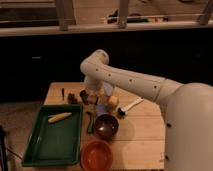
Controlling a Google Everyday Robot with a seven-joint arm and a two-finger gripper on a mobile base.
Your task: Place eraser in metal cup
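The metal cup (83,96) stands at the back left of the wooden table (145,135) and is partly covered by my arm. A small brownish block (72,97) just left of the cup looks like the eraser. My gripper (92,96) hangs down from the white arm (130,82), right beside the cup and partly over it. What the gripper holds, if anything, is hidden.
A yellow block (114,101) and a pale blue-white item (102,108) lie right of the gripper. A maroon bowl (106,126), an orange bowl (96,154), a white-handled utensil (130,106), a green stick (90,122) and a green tray (45,147) holding a yellow item (60,117) are nearby.
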